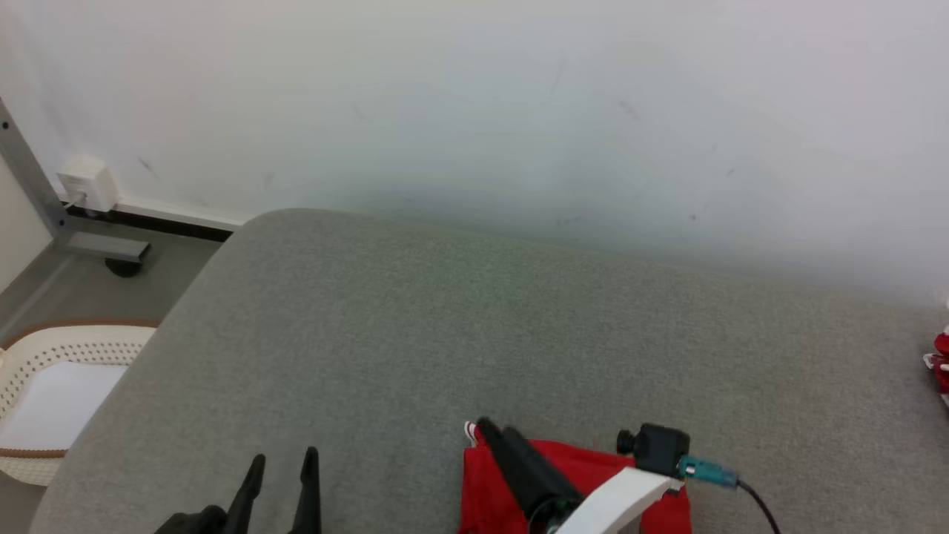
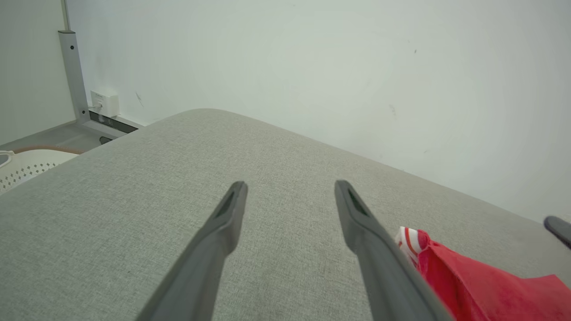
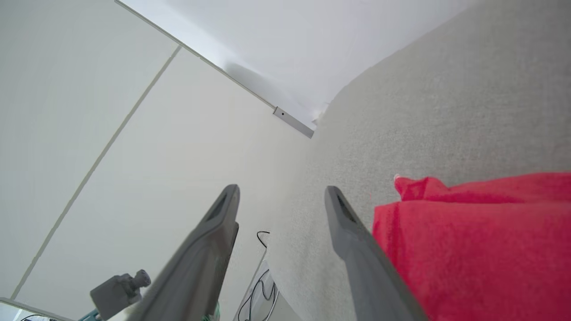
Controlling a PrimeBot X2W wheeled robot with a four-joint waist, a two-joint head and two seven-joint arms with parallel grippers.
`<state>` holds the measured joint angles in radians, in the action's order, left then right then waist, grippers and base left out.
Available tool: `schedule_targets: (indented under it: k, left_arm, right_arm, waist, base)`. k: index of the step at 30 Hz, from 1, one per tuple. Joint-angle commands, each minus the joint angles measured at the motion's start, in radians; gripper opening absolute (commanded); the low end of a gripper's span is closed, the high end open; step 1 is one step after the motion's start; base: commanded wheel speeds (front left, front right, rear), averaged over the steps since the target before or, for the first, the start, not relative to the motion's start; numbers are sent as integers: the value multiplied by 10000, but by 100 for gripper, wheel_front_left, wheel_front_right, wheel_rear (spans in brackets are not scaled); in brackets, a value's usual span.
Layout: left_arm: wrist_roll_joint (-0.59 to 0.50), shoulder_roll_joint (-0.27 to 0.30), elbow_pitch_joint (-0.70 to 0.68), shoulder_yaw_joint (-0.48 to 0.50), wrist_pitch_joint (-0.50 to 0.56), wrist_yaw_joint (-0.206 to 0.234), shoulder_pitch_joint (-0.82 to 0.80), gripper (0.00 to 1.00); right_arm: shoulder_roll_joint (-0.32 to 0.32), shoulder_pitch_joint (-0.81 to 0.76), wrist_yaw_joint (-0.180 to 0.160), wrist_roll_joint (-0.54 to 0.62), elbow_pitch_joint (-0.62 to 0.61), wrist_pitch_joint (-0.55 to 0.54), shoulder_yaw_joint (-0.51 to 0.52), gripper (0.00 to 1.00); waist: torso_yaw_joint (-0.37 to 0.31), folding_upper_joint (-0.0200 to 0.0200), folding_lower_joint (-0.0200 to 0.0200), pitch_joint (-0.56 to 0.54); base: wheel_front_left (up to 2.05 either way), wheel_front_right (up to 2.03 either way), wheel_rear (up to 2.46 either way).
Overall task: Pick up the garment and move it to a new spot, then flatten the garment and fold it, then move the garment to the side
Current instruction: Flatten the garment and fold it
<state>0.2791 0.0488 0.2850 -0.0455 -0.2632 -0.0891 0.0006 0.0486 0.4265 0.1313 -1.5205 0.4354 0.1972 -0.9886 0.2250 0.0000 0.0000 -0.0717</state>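
The garment (image 1: 578,475) is red cloth with a red-and-white striped trim and lies on the grey padded surface (image 1: 474,319) at the near edge. My right gripper (image 1: 493,434) hovers over its left part. In the right wrist view that gripper (image 3: 281,191) is open with nothing between its fingers, and the garment (image 3: 473,249) lies just beside the right finger. My left gripper (image 1: 284,460) is open at the lower left, over bare grey fabric. In the left wrist view it (image 2: 290,187) holds nothing, with the garment (image 2: 482,281) to its right.
A white perforated basket (image 1: 44,400) stands on the floor left of the surface. A metal leg (image 1: 37,193) and a wall socket (image 1: 89,182) are at the far left. A pale wall runs behind. Another red item (image 1: 940,363) peeks in at the right edge.
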Motion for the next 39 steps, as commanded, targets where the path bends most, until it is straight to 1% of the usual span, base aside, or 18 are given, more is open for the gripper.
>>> schedule_targets:
  k: [1,3,7,10,13,14,16,18,20,22,23,24,25,29,32,35,39]
  left_arm:
    - [141,38,-35,14,-10,30,70,100]
    - [209,40,-88,14,-10,63,112,100]
    - [213,38,-184,22,-10,106,199,100]
    - [254,38,-236,31,-10,131,273,100]
    - [290,38,-315,16,-12,127,267,100]
    - [292,38,-339,9,-10,126,277,100]
    - [298,38,-376,13,-10,139,294,100]
    - [333,38,-430,0,-10,150,292,100]
    - [341,38,-470,-2,-10,159,281,100]
    - [358,38,-487,-40,-10,145,265,100]
    - [361,38,-486,-55,-10,141,263,100]
    - [358,39,-477,-58,-10,139,256,100]
    - [352,39,-469,-73,-10,132,242,100]
    - [339,38,-414,-115,-10,107,187,100]
    - [357,38,-394,-98,-10,101,181,100]
    - [375,38,-376,-74,-10,97,195,100]
    - [407,38,-317,-113,-10,134,125,100]
  right_arm:
    - [48,253,-17,38,-88,125,163,100]
    - [392,404,-19,266,-320,343,498,100]
    - [1498,548,-19,1238,-533,583,1087,100]
    - [2346,313,-17,2307,-225,653,1537,100]
    - [2983,-75,-17,3503,294,663,1982,100]
    - [3068,-206,-19,3868,495,669,2127,100]
    - [3028,-506,-17,4552,718,675,2434,100]
    - [2811,-936,-17,4926,870,671,2692,100]
    - [2726,-1115,-17,5443,960,673,2872,100]
    - [2428,-1332,-17,5873,1017,674,2964,100]
    - [2264,-1436,-14,6039,1004,669,3005,66]
    - [2112,-1530,-14,6215,999,567,2996,16]
    - [2020,-1597,-14,6405,1006,442,2943,0]
    - [1574,-1965,-14,6969,1006,-163,2718,0]
    - [1183,-2337,-14,7076,877,-676,2434,0]
    - [866,-2581,-14,7091,690,-1092,2028,0]
    - [463,-2683,-14,6737,542,-1477,1417,0]
  waist:
    - [-118,0,0,-20]
    - [-241,0,0,-46]
    - [-451,0,0,-93]
    - [-555,0,0,-107]
    - [-631,0,0,-84]
    - [-652,0,0,-76]
    - [-694,0,0,-48]
    - [-727,0,0,-24]
    - [-763,0,0,-1]
    - [-793,0,0,5]
    - [-800,0,0,3]
    - [-800,0,0,2]
    - [-794,0,0,1]
    - [-677,0,0,-10]
    - [-527,0,0,0]
    - [-435,0,0,24]
    - [-352,0,0,55]
  base:
    - [0,0,0]
    - [0,0,0]
    - [0,0,0]
    - [0,0,0]
    - [0,0,0]
    - [0,0,0]
    - [0,0,0]
    - [0,0,0]
    - [0,0,0]
    - [0,0,0]
    - [0,0,0]
    - [0,0,0]
    - [0,0,0]
    - [0,0,0]
    - [0,0,0]
    - [0,0,0]
    - [0,0,0]
